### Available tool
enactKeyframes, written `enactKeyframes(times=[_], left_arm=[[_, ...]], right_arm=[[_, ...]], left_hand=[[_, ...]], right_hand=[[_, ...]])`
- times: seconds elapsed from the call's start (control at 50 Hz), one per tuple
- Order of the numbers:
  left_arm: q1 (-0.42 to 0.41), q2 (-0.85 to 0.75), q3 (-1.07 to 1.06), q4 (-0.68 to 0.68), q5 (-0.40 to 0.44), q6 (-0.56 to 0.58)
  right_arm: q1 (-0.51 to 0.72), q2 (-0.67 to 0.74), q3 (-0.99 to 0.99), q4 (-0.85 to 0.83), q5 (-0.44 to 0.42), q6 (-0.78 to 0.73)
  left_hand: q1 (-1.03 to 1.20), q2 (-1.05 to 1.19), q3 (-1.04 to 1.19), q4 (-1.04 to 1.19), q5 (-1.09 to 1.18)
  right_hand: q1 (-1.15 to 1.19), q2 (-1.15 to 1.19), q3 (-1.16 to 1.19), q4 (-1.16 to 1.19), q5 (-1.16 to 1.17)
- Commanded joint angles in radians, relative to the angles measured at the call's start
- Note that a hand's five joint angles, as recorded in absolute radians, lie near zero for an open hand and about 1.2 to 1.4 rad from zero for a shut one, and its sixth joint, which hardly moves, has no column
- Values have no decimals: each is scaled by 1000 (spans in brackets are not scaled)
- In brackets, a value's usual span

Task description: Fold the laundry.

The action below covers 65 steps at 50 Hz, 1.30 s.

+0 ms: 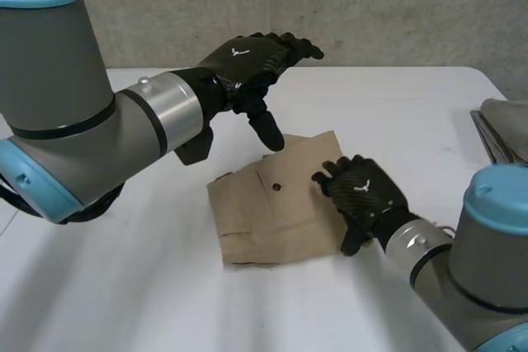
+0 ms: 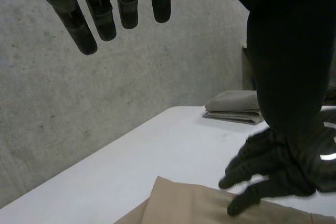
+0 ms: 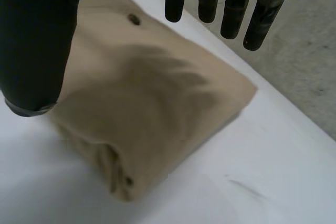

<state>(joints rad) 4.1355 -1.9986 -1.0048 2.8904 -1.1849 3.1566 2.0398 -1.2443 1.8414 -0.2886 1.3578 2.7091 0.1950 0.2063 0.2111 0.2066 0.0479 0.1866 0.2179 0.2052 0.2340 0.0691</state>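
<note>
Broadly, a grey concrete wall (image 1: 396, 6) stands behind a white worktop (image 1: 124, 286). Near the middle of that worktop lies a folded tan garment (image 1: 272, 220), a flat, roughly square packet with its layered folds showing along the near edge. The left robot hand (image 1: 247, 59) is raised well clear of the surface, above and behind the garment's far edge. Its fingers are stretched straight out toward the wall, its thumb points down toward the cloth, and it has hold of nothing. The right robot hand (image 1: 367, 195) sits low over the garment's right-hand edge, close to the far right corner. Its fingers are spread and almost straight with the tips just above the cloth. The thumb stands apart from them, so nothing is pinched or gripped. A folded grey cloth (image 1: 505, 125) lies at the worktop's right end, well apart from the tan garment. A small dark round button (image 1: 277, 186) shows on the garment's upper face, between the two hands and nearer the far edge.
</note>
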Motion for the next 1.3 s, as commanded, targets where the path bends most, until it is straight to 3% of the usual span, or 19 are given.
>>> enactKeyframes(times=[0.02,0.32,0.46,0.64,0.78,0.96,1.14,1.3], left_arm=[[-11,-26,40,-33,10,2],[-9,-32,25,-29,2,2],[-6,-29,12,-26,4,2],[-6,-25,6,-23,4,2],[-4,-25,3,-23,4,2],[-4,-25,2,-23,4,0],[0,-19,-14,-22,5,2],[2,-19,-21,-22,4,2]], right_arm=[[39,95,-19,-53,1,-3],[39,207,-85,-116,12,-77],[39,241,-139,-139,12,-80],[39,284,-214,-144,14,-80],[39,332,-271,-144,18,-80],[37,367,-350,-135,14,-78],[8,359,-364,-129,11,-80],[-150,335,-367,-86,-12,-114]], left_hand=[[63,51,46,51,35],[63,51,46,51,35],[63,51,46,51,35],[63,51,46,51,35],[63,51,46,51,35],[63,51,46,51,35],[63,51,46,51,35],[63,51,46,51,35]], right_hand=[[-12,-43,-31,-59,-69],[-12,-43,-31,-59,-69],[259,228,240,212,202],[321,290,303,274,264],[635,604,616,587,578],[1198,1167,1180,1151,1141],[1210,1178,1191,1162,1153],[1210,1178,1191,1162,1153]])
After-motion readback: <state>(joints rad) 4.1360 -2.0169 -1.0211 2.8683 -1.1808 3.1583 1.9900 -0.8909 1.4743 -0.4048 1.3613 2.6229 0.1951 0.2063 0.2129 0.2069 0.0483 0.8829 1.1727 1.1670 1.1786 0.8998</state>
